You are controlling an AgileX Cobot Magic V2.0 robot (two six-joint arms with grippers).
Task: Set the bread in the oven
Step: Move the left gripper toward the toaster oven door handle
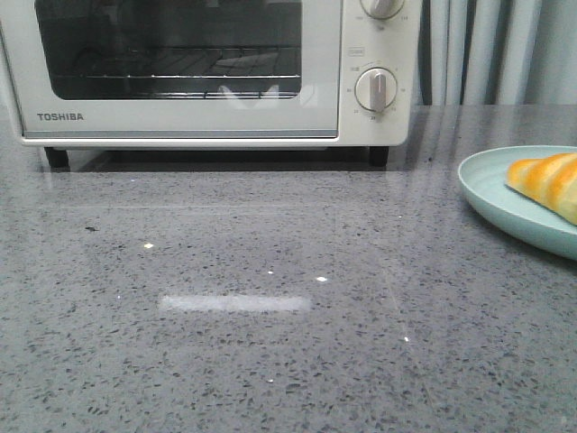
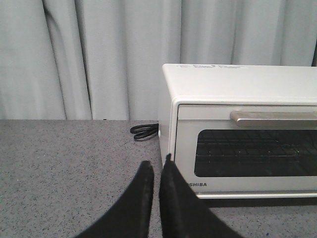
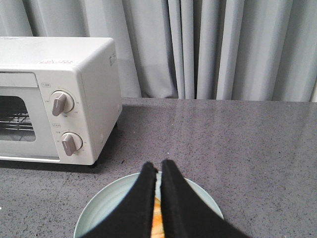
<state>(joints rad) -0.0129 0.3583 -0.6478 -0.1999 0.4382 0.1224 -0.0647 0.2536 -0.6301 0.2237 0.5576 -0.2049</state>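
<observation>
The white Toshiba oven (image 1: 189, 117) stands at the back left of the table with its glass door closed and a wire rack inside. It also shows in the left wrist view (image 2: 237, 99) and the right wrist view (image 3: 74, 64). The bread (image 1: 550, 183), golden-orange with pale stripes, lies on a pale green plate (image 1: 505, 203) at the right edge. My right gripper (image 3: 157, 166) is shut and empty, hovering above the plate (image 3: 106, 210), and a strip of bread (image 3: 157, 218) shows between its fingers. My left gripper (image 2: 156, 163) is shut and empty, in front of the oven's left corner. Neither gripper shows in the front view.
The oven's door handle (image 2: 272, 116) runs along the top of the door. Two round knobs (image 1: 376, 90) sit on its right panel. A black coiled cable (image 2: 143, 131) lies behind the oven's left side. Grey curtains (image 3: 223, 49) hang behind the speckled grey table (image 1: 270, 343).
</observation>
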